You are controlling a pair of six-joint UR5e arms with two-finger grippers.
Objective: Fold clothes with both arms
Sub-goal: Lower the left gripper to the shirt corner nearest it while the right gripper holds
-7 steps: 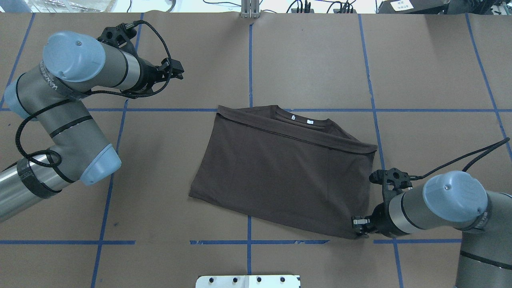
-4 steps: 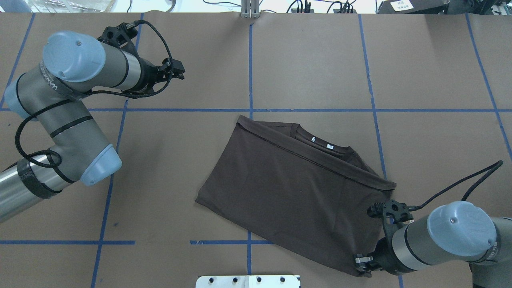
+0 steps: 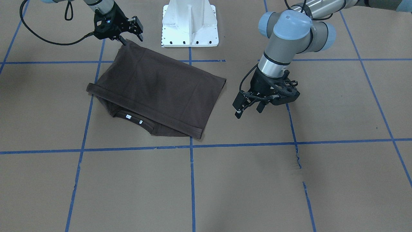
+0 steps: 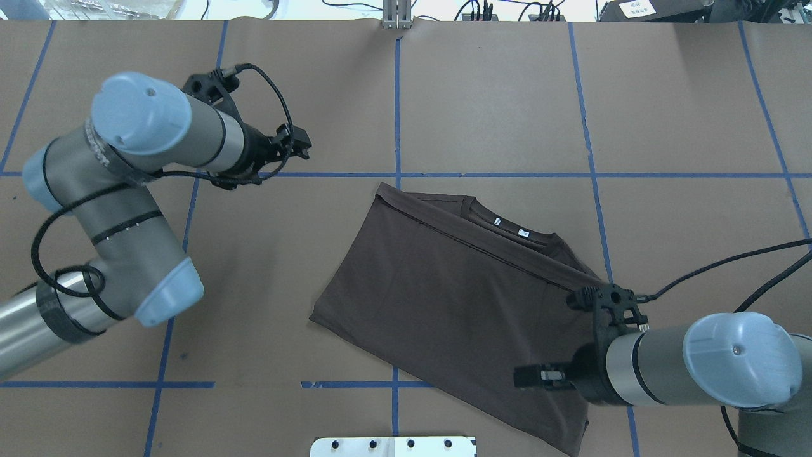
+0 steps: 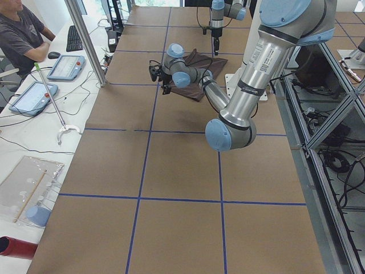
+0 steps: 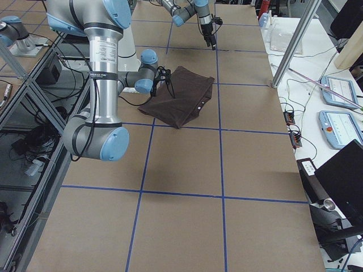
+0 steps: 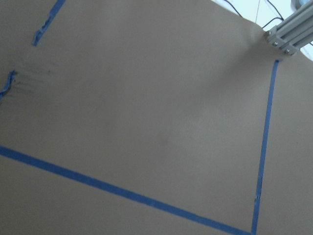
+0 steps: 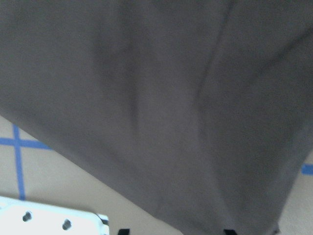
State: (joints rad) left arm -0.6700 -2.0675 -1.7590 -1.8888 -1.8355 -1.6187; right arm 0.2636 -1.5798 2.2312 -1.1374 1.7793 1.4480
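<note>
The brown shirt (image 4: 457,298) lay folded and slanted on the worktop (image 4: 495,95), collar (image 4: 507,223) on the far side. The right arm (image 4: 660,368) hung over its near corner. The left arm (image 4: 120,190) was well apart.

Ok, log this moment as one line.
T-shirt folded, flat | left hand open, clear of it | right hand open above its right side

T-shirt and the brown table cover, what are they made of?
The T-shirt looks like soft, matte knit cloth, maybe cotton. It drapes, folds flat and has a ribbed collar. The table cover looks like matte brown paper. It lies thin and flat and shows a crinkled ridge in one spot.
</note>
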